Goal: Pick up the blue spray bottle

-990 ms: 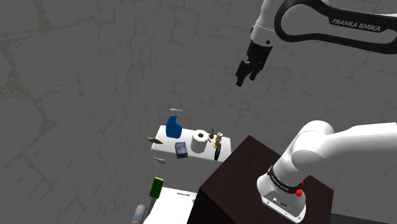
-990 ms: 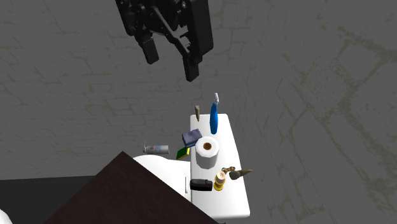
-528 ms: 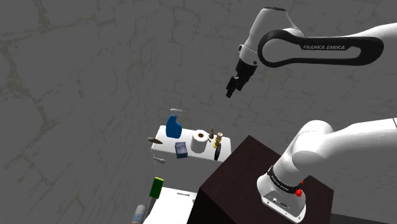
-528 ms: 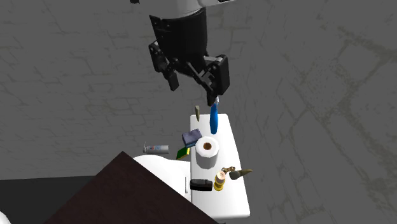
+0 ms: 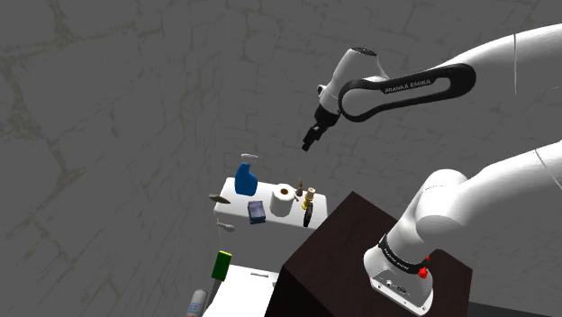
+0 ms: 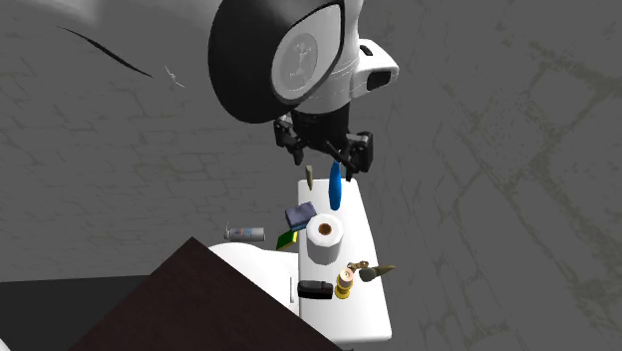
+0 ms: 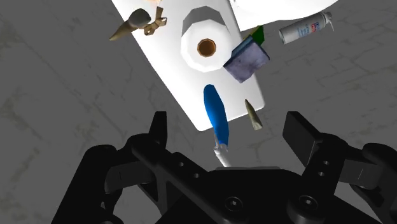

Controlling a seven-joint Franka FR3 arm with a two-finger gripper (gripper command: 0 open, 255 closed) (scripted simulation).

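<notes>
The blue spray bottle point(image 5: 245, 180) with a pale trigger head stands at the far end of a small white table point(image 5: 230, 206). It is also seen in the second exterior view point(image 6: 335, 187) and in the wrist view point(image 7: 215, 114), where its nozzle points toward the hand. My gripper point(image 5: 310, 142) hangs well above the table, up and to the shoulder view's right of the bottle. The gripper point(image 7: 232, 133) is open, its two black fingers point(image 7: 159, 130) wide apart with nothing between them. In the second exterior view the gripper point(image 6: 324, 160) hovers just over the bottle's top.
Sharing the table are a paper roll point(image 7: 206, 46), a purple-grey box point(image 7: 247, 60), a small brown cone point(image 7: 254, 114) beside the bottle and a yellow bottle point(image 6: 343, 284). A spray can point(image 7: 305, 28) lies off the table. The dark stand point(image 5: 351, 261) is at the shoulder view's lower right.
The arm has swung down and toward the shoulder view's left, bringing the gripper lower and closer over the table's far end. The fingers stayed open. Nothing on the table moved.
</notes>
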